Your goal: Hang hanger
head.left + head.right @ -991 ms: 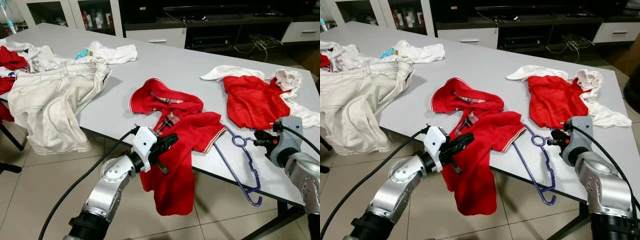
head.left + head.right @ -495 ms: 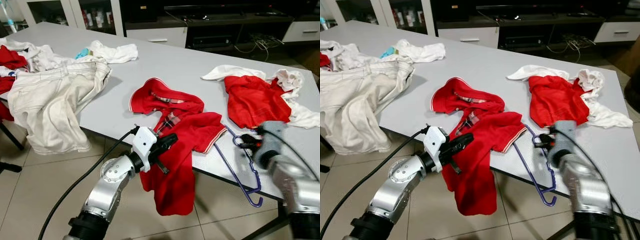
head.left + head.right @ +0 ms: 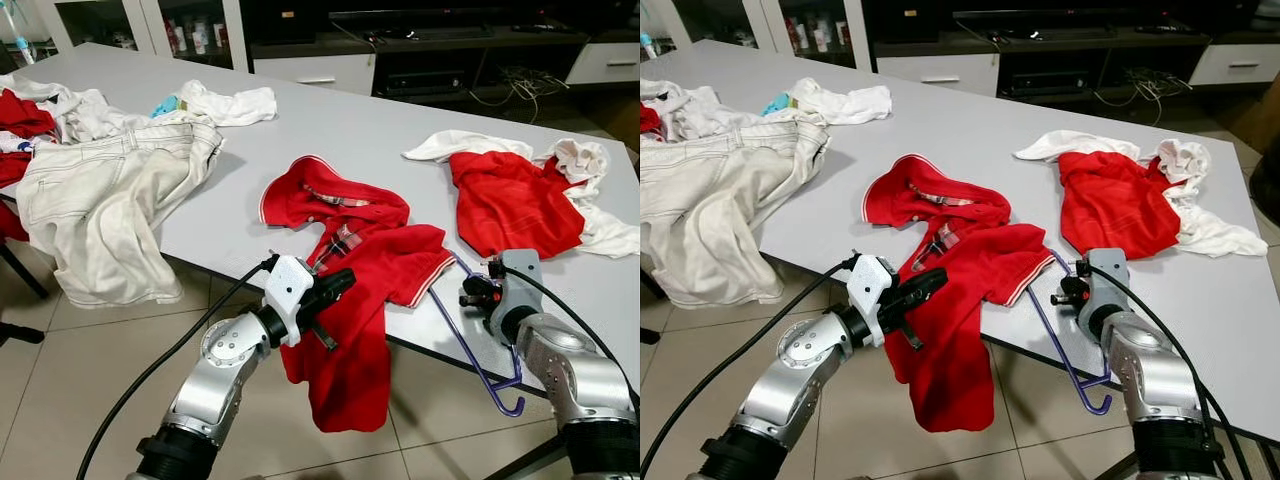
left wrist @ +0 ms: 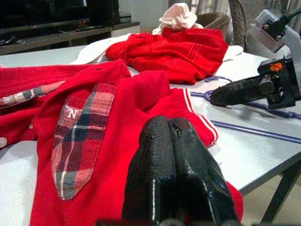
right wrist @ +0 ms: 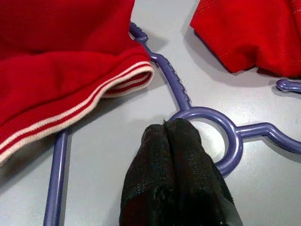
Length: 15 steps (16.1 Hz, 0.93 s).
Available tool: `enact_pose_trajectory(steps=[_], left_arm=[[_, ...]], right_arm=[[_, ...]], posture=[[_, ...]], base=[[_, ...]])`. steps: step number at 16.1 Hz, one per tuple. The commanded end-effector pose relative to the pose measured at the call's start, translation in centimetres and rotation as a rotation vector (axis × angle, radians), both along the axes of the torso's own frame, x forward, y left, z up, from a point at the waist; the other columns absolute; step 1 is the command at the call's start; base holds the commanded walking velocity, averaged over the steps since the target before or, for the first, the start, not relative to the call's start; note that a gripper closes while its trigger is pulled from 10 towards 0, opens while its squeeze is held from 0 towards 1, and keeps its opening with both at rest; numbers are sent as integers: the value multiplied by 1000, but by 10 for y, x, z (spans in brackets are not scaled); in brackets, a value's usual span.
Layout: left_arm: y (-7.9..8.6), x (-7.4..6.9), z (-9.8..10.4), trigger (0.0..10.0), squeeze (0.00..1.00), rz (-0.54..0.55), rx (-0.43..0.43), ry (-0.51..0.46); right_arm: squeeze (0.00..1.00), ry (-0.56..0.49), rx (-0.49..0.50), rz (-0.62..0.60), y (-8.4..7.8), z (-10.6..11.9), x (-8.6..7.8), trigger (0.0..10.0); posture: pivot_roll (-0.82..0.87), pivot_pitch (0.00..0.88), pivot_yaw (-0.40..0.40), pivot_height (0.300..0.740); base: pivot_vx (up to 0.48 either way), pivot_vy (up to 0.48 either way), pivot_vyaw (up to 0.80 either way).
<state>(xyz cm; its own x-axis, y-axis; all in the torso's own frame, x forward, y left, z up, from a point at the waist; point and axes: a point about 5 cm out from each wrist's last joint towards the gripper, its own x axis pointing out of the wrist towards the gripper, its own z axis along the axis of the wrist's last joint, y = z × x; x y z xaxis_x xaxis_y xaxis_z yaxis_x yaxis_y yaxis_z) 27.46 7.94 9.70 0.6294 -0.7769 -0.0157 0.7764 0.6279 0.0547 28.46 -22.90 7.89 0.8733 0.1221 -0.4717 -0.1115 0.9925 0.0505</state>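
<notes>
Purple hanger (image 3: 480, 330) at the table's (image 3: 350, 130) near edge — right gripper (image 5: 175, 129) pinched together at its ring, left gripper (image 4: 171, 127) closed too.

A white letter "N" stood on the plaid chest pocket (image 4: 77, 141) of the red cotton shirt (image 4: 122, 155); no other text could be read.

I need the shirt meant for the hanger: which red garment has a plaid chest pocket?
The red shirt draped over the table's near edge; its plaid pocket shows. The other red garment, farther right, is plain.
</notes>
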Motion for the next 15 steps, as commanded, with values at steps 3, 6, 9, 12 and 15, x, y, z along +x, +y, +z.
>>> enact_pose_trajectory(steps=[3,6,9,12,15], left_arm=[[-3,0,1,10000,0,-11,6,-7],[-4,0,2,10000,0,-19,7,-8],[-4,1,2,10000,0,-22,8,-7],[-5,1,2,10000,0,-25,7,-6],[-5,1,1,10000,0,-24,7,-5]], right_arm=[[0,77,6,-6,-9,-10,-16,10000],[0,73,23,-3,-15,0,-27,10000],[0,56,32,2,-16,9,-29,10000],[0,30,39,17,-15,21,-29,10000],[0,-27,68,3,-16,39,-23,10000]], posture=[[-147,0,0,740],[-165,0,9,740],[-171,0,12,740],[-171,0,12,740],[-173,0,12,740]], base=[[0,0,0],[0,0,0],[0,0,0],[0,0,0],[0,0,0]])
